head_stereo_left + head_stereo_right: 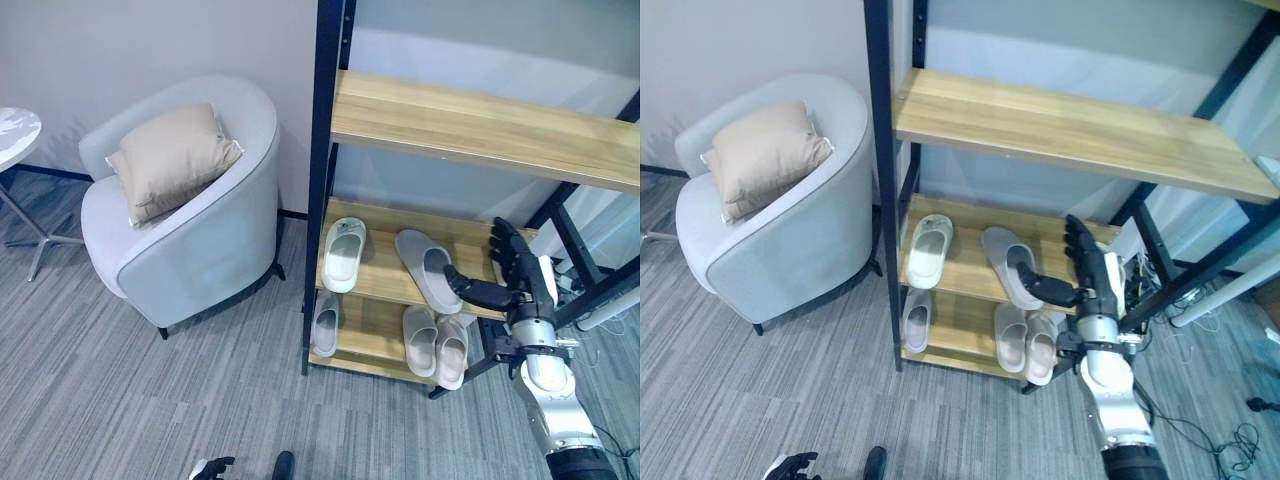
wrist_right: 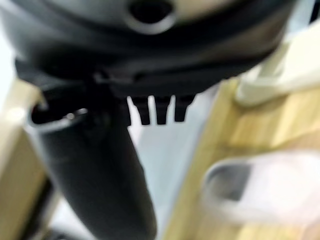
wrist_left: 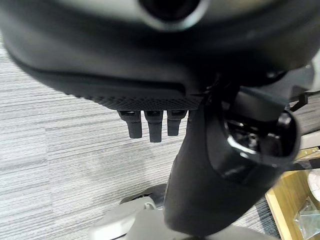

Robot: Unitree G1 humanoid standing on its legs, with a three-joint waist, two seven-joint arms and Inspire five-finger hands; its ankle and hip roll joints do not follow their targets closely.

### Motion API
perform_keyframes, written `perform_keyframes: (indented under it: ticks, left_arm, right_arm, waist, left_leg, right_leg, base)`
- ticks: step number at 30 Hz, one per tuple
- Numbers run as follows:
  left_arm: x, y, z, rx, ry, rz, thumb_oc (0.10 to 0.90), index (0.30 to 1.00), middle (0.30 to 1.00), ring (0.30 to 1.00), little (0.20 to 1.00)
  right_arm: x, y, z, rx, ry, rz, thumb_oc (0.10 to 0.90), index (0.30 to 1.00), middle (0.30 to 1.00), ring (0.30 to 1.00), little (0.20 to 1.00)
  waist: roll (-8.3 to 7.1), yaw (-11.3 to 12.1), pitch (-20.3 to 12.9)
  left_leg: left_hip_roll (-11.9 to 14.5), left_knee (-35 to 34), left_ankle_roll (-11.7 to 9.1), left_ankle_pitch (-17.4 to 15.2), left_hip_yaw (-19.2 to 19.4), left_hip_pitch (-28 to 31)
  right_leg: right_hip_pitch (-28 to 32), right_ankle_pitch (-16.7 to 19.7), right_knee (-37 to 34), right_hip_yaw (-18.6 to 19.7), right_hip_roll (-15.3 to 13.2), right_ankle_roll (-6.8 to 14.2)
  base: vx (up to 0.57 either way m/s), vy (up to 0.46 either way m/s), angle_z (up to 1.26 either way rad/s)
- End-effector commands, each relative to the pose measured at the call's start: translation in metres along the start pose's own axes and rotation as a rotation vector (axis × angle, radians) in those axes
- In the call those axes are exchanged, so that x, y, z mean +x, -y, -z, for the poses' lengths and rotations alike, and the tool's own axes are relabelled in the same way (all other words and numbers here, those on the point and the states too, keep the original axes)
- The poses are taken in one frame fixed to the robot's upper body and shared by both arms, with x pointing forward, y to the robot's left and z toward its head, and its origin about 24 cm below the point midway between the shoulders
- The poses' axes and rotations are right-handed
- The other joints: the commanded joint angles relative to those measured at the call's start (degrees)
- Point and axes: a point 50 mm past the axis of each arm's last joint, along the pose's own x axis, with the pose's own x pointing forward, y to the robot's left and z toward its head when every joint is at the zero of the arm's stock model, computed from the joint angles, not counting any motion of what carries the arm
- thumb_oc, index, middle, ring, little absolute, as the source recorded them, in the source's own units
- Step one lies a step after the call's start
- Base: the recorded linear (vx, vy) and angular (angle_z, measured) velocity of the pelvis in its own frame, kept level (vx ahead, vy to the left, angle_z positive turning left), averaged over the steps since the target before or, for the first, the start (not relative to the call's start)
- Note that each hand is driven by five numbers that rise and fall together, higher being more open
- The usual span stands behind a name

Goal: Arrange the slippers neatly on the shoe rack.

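The black-framed shoe rack (image 1: 470, 130) has wooden shelves. On its middle shelf lie a pale greenish-white slipper (image 1: 343, 253) and a grey slipper (image 1: 425, 266) that lies slanted. The bottom shelf holds a grey slipper (image 1: 325, 322) at the left and a beige pair (image 1: 436, 346) at the right. My right hand (image 1: 515, 265) is open at the right end of the middle shelf, fingers level and pointing to the back of the rack, its thumb reaching to the grey slipper's near edge; in the right wrist view that slipper (image 2: 260, 190) lies past the thumb. My left hand (image 1: 212, 467) hangs low over the carpet, fingers relaxed.
A grey armchair (image 1: 200, 240) with a beige cushion (image 1: 170, 158) stands left of the rack. A round white table (image 1: 15, 130) is at the far left. The rack's top shelf (image 1: 1070, 135) overhangs the middle one. Cables (image 1: 1230, 440) lie on the floor at the right.
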Motion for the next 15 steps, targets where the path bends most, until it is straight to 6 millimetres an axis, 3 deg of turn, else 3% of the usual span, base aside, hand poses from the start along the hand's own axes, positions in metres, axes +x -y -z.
perform_keyframes:
  ticks: [1, 6, 10, 15]
  left_arm:
    - [0.003, 0.021, -0.014, 0.079, 0.033, 0.077, 0.8, 0.9, 0.9, 0.9, 0.9]
    - [0.003, 0.017, -0.016, 0.09, 0.035, 0.064, 0.8, 0.9, 0.9, 0.9, 0.9]
    - [0.004, 0.018, -0.017, 0.081, 0.038, 0.065, 0.8, 0.9, 0.9, 0.9, 0.9]
    - [0.003, 0.021, -0.015, 0.079, 0.028, 0.072, 0.8, 0.9, 0.9, 0.9, 0.9]
  right_arm:
    - [0.028, 0.031, -0.065, 0.018, 0.293, 0.16, 0.8, 0.9, 0.9, 0.9, 0.9]
    - [0.041, 0.065, -0.049, -0.012, 0.18, 0.315, 0.8, 0.9, 0.9, 0.9, 0.9]
    - [0.043, 0.075, -0.043, 0.004, 0.142, 0.351, 0.8, 0.9, 0.9, 0.9, 0.9]
    - [0.051, 0.069, -0.041, 0.052, 0.103, 0.316, 0.8, 0.9, 0.9, 0.9, 0.9]
  waist:
    - [0.38, 2.0, 1.7]
    - [0.41, 2.3, 1.4]
    - [0.47, 2.3, 1.3]
    - [0.33, 2.4, 1.5]
  left_leg:
    - [1.1, 0.4, 0.0, -7.9, -1.8, 2.4]
    - [1.0, 0.4, -0.2, -8.0, -2.1, 1.9]
    - [0.9, 0.4, -0.2, -8.1, -2.3, 1.8]
    - [0.9, 0.4, -0.3, -8.1, -2.5, 1.3]
  right_leg:
    - [1.4, -3.4, 0.7, 0.5, -0.3, 2.5]
    - [0.7, -3.3, 0.7, 0.3, -0.4, 2.6]
    - [0.6, -3.3, 0.7, 0.1, -0.5, 2.7]
    - [-0.1, -3.1, 0.7, 0.0, -0.6, 2.8]
  base:
    - [0.02, 0.021, 0.06]
    - [0.0, 0.0, 0.0]
    - [0.0, 0.0, 0.0]
    - [0.0, 0.004, 0.01]
